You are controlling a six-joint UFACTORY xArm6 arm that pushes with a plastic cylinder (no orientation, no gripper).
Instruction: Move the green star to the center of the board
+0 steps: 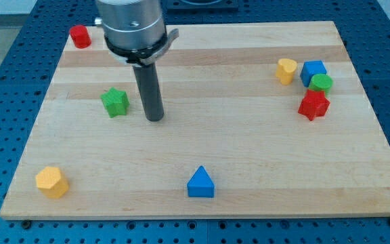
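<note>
The green star [115, 102] lies on the wooden board [202, 142] at the view's left, a little above mid-height. My tip [154, 118] rests on the board just right of the star, slightly lower, with a small gap between them. The dark rod rises from it to the grey arm head at the view's top.
A red cylinder [80, 36] sits at the top left corner. An orange hexagon block [51, 181] lies bottom left, a blue triangle [200, 183] bottom centre. At the right cluster a yellow block [286, 70], blue cube [313, 70], green cylinder [321, 83] and red star [313, 106].
</note>
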